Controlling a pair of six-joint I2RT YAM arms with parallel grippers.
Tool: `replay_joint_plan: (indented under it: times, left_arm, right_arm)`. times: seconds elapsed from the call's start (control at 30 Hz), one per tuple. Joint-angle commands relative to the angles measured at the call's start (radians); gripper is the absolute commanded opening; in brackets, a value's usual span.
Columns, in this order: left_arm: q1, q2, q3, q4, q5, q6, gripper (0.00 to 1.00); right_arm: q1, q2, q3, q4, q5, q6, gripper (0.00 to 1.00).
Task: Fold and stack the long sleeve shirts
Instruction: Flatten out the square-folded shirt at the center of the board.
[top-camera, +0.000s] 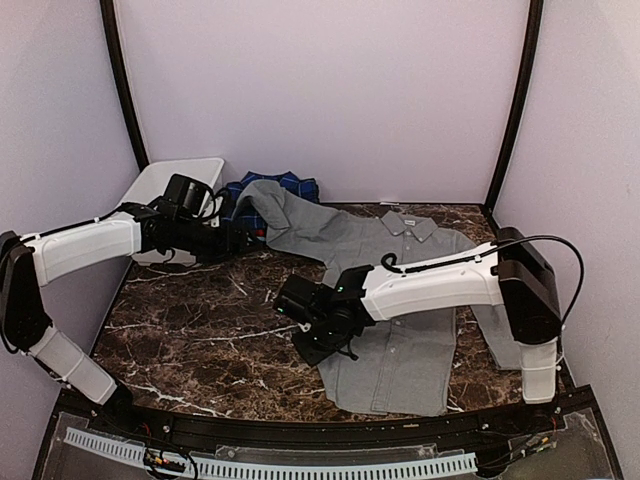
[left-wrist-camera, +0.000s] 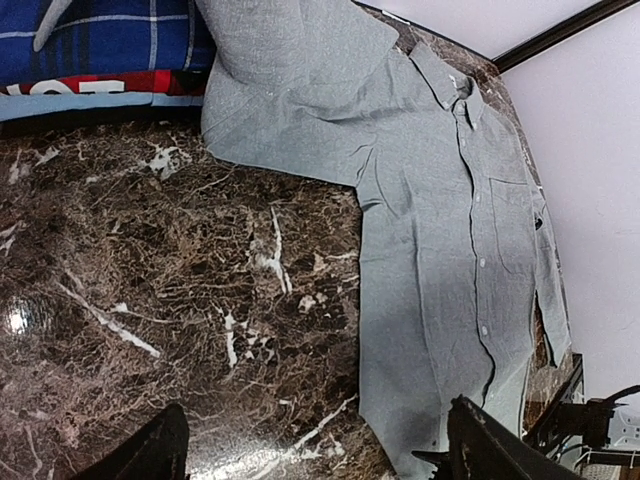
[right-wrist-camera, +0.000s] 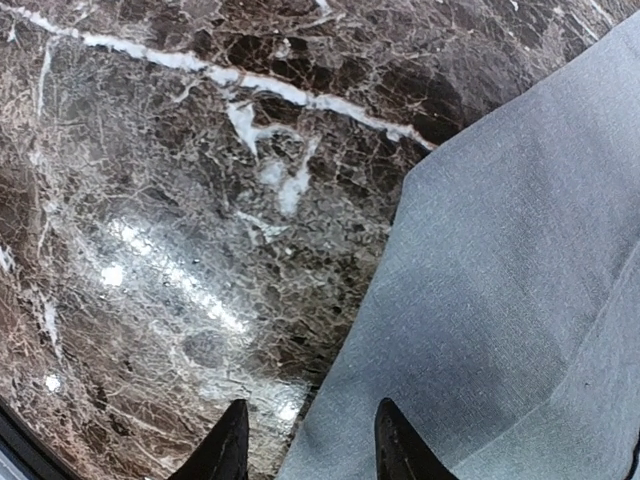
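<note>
Grey shirt (top-camera: 400, 365) is lying flat, buttons up, on the marble table (top-camera: 200, 330).
It is looking soft, light and floppy, so pinching a hem corner seems best. Right gripper (right-wrist-camera: 310, 440) is hovering over its side edge, jaws narrowly apart and empty. Left gripper (left-wrist-camera: 320, 455), wide and empty, is hanging near its sleeve.

The left arm (top-camera: 80, 248) is bent at an elbow on the far left, and its forearm is held nearly level toward the middle. The left gripper (top-camera: 243, 241) is pointed rightward, with its fingers (left-wrist-camera: 150, 452) spread wide and nothing held between them. The right arm (top-camera: 430, 283) is reached leftward from a raised elbow. The right gripper (top-camera: 325, 345) is aimed downward with its fingers (right-wrist-camera: 225, 445) parted narrowly, and nothing is seen gripped.
</note>
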Motion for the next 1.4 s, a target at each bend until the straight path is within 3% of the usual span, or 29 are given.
replay_joint_plan:
  times: [0.0, 0.2, 0.43, 0.63, 1.0, 1.2, 1.37]
  left_arm:
    - [-0.003, -0.068, -0.036, 0.032, -0.019, -0.023, 0.88]
    - [-0.003, -0.066, -0.046, 0.038, -0.004, -0.03, 0.88]
    - [-0.003, -0.056, -0.048, 0.044, 0.013, -0.028, 0.88]
    - [-0.006, -0.043, -0.046, 0.046, 0.03, -0.022, 0.88]
    - [-0.018, -0.007, -0.037, 0.034, 0.064, -0.003, 0.88]
    - [-0.037, 0.014, -0.034, 0.022, 0.082, 0.01, 0.89]
    - [-0.075, 0.03, -0.039, -0.01, 0.079, 0.024, 0.89]
  right_arm:
    - [0.011, 0.034, -0.006, -0.016, 0.027, 0.008, 0.39]
    - [0.012, 0.074, -0.001, -0.031, 0.035, 0.015, 0.31]
    - [-0.002, 0.023, -0.011, -0.029, 0.036, 0.018, 0.0]
    - [-0.061, -0.122, -0.092, 0.089, -0.088, 0.008, 0.0]
    - [-0.228, -0.332, -0.402, 0.465, -0.507, 0.077, 0.0]
    - [-0.227, -0.297, -0.42, 0.41, -0.445, 0.071, 0.27]
    - [-0.222, -0.311, -0.432, 0.349, -0.332, 0.067, 0.38]
